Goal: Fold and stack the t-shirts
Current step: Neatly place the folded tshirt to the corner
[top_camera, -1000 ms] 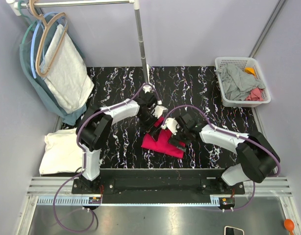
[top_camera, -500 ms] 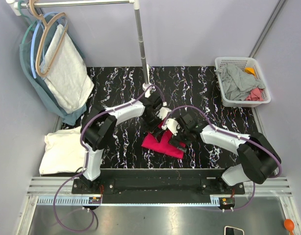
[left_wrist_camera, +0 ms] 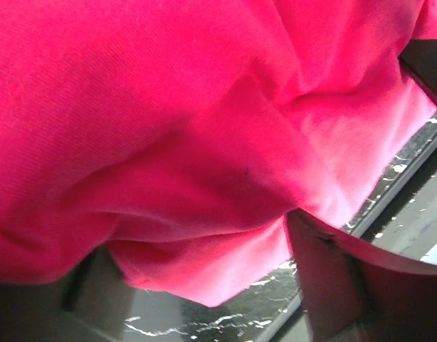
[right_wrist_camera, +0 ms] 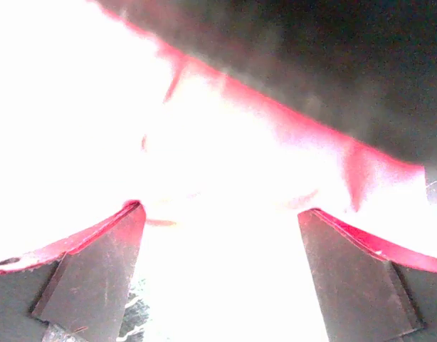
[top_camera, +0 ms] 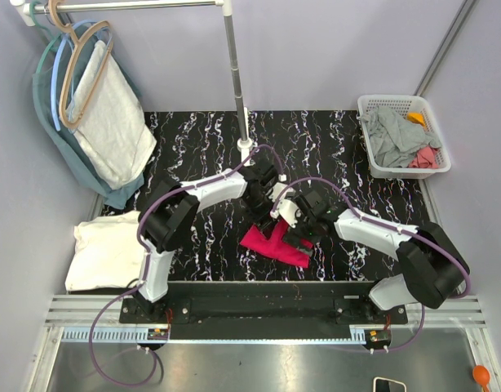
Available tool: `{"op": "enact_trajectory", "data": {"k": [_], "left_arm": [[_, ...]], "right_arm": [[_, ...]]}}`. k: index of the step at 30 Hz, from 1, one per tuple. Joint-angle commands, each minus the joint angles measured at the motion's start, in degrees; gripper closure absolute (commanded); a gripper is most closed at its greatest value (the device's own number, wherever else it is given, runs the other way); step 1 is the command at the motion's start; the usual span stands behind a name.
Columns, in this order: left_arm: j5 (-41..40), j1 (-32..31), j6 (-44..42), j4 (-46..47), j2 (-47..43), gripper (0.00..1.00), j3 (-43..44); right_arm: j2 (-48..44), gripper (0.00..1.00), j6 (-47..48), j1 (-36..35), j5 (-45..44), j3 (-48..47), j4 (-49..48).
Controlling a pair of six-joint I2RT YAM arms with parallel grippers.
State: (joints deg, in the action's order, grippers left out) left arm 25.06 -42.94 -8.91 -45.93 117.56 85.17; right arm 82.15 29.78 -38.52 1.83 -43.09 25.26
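Observation:
A pink t-shirt [top_camera: 275,243] lies bunched on the black marbled table [top_camera: 193,139], its far part lifted. My left gripper [top_camera: 264,194] reaches in from the far left and is open at a thick fold of it. In the left wrist view the pink cloth [left_wrist_camera: 204,142] fills the frame and hangs between the fingers [left_wrist_camera: 332,278]. My right gripper [top_camera: 297,227] is open over the shirt's right side. In the right wrist view the cloth [right_wrist_camera: 225,214] is washed out white between the fingers [right_wrist_camera: 97,278]. A folded white t-shirt [top_camera: 104,253] lies at the table's left edge.
A white basket [top_camera: 373,163] of loose clothes stands at the back right. A clothes rack pole [top_camera: 237,82] rises behind the left gripper. Hangers with a white and a teal garment [top_camera: 108,122] hang at the back left.
My left gripper has moved right and toward the near edge with the shirt's far part. The shirt has bunched up and shifted slightly right. The right gripper has barely moved.

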Motion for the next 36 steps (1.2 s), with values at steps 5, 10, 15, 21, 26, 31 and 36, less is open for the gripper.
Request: {"op": "enact_trajectory", "data": {"k": [5,10,15,21,26,31,36], "left_arm": [[4.3,-2.59,-4.36,2.34,6.37,0.9,-5.1],[4.21,-0.92,-4.54,2.34,6.37,1.0,-4.75],[4.04,2.33,-4.19,2.16,4.7,1.0,-4.31],[2.02,6.02,-4.8,0.67,-0.74,1.0,-3.78],[-1.58,8.31,-6.2,-1.35,-5.31,1.0,-4.3],[-8.44,9.54,-8.05,-4.42,-11.38,1.0,-5.53],[-18.1,10.5,-10.87,-7.93,-19.2,1.0,-7.55]], "right_arm": [[-1.46,0.0,1.07,-0.41,0.55,0.29,-1.0],[-4.09,0.0,1.95,-0.41,-1.03,1.86,-0.91],[-8.31,0.0,1.86,-0.41,-3.66,2.05,0.06],[-11.92,0.0,1.51,-0.41,-7.71,0.55,3.04],[-13.15,0.0,0.98,-0.41,-9.29,0.55,4.01],[-12.8,0.0,0.54,-0.41,-9.74,0.82,3.92],[-11.75,0.0,0.28,-0.41,-10.35,0.73,3.84]]}}
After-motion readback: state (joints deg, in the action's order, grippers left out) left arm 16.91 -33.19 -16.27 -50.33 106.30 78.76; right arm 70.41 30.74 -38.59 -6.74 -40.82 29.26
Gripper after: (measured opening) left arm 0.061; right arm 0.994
